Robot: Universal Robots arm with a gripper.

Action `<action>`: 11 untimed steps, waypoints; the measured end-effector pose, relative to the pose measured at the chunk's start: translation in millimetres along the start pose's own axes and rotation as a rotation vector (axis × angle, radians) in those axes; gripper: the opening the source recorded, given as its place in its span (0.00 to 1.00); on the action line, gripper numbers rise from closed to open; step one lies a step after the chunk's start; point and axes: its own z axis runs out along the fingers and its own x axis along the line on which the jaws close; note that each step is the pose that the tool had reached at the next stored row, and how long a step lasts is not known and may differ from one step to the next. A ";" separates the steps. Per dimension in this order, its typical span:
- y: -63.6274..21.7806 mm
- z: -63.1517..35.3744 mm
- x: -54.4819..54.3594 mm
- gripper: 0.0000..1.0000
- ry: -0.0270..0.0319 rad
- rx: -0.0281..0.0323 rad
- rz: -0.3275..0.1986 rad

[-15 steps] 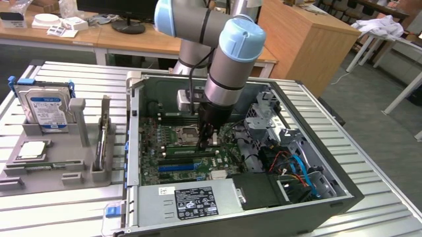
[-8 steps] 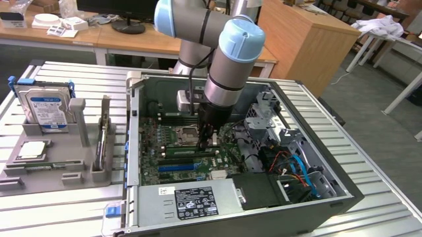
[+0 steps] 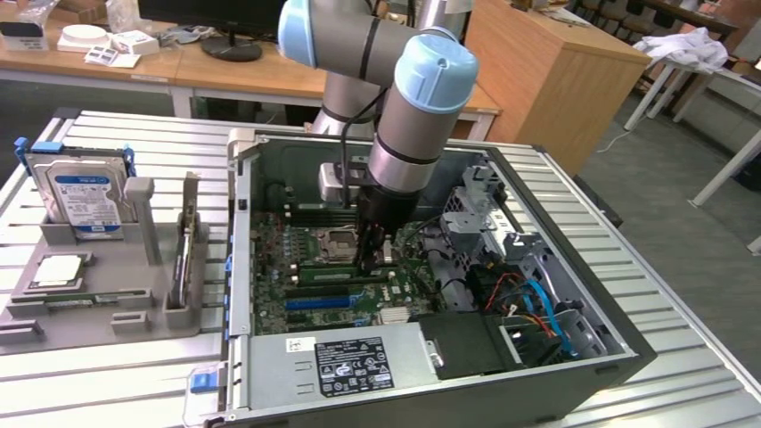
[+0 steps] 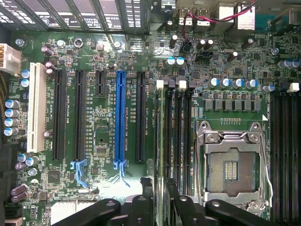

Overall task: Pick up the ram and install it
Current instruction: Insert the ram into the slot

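The robot arm (image 3: 411, 116) reaches down into an open computer case (image 3: 618, 357) that lies on its side on a metal tabletop (image 3: 119, 383). The gripper (image 3: 376, 248) hangs low over the green motherboard (image 3: 309, 267), just at 3 o'clock of the square silver chip socket (image 3: 339, 242) in the exterior view. In the wrist view the ram (image 4: 161, 141) stands on its thin edge in a long slot of the motherboard (image 4: 106, 136). Empty black slots (image 4: 186, 136) lie between the ram and the chip socket (image 4: 230, 165). On the ram's other side are 1 long blue slot (image 4: 120, 117), some long black slots (image 4: 59, 117) and 1 white slot (image 4: 36, 108). The gripper (image 4: 161, 195) sits right over 1 end of the ram, with 1 of its jaws on each side of it. I cannot tell if the jaws squeeze the ram or stand loose beside it. At 9 o'clock of the case in the exterior view, a grey tray (image 3: 107, 303) rests on the tabletop, and a silver hard drive (image 3: 85, 192) with a blue label stands up in it.
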 end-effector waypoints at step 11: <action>0.4 -8.2 -0.3 0.25 0.0002 0.0000 0.000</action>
